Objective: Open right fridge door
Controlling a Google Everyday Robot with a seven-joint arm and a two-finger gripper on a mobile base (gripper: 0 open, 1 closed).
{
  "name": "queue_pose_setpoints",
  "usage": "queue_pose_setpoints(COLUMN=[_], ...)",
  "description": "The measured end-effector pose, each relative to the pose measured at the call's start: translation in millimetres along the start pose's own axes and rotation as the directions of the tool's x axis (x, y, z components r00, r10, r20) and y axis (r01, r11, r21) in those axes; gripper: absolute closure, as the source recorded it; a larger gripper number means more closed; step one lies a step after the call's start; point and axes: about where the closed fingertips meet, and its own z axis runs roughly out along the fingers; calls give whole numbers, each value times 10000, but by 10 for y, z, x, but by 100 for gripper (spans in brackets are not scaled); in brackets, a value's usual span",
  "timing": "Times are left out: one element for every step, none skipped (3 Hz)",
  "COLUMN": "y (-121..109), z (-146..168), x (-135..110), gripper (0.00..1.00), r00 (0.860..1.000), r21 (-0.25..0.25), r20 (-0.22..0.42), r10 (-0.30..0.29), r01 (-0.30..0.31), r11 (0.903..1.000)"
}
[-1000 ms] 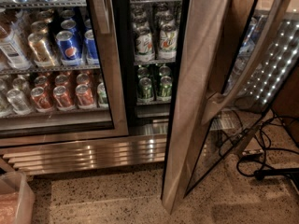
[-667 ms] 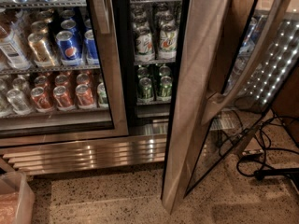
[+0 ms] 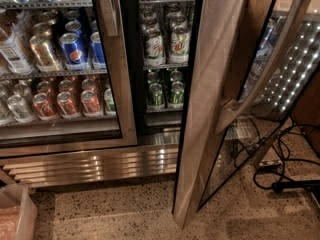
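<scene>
The right fridge door [image 3: 210, 109] stands swung well open, its wide brushed-steel frame edge-on to the camera and reaching down to the floor. Its long bowed steel handle [image 3: 265, 69] runs diagonally on the outer side, and the glass pane [image 3: 240, 149] shows behind it. The open compartment [image 3: 165, 59] holds white cans and green cans on shelves. The gripper is out of the camera view, and no part of the arm shows.
The left steel-framed glass door [image 3: 117, 64] is shut in front of Pepsi cans [image 3: 74, 49] and red cans. A steel vent grille [image 3: 95, 166] runs along the base. Black cables [image 3: 282, 171] lie on the speckled floor at right. A translucent bin [image 3: 15, 216] sits bottom left.
</scene>
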Motion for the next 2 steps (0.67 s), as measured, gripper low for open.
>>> queue_pose_setpoints(y=[0, 0], z=[0, 0], x=[0, 0], gripper=[29, 29], r00=[10000, 10000], r21=[0, 0], r20=[0, 0], r10=[0, 0], r01=[0, 0], r11=[10000, 10000])
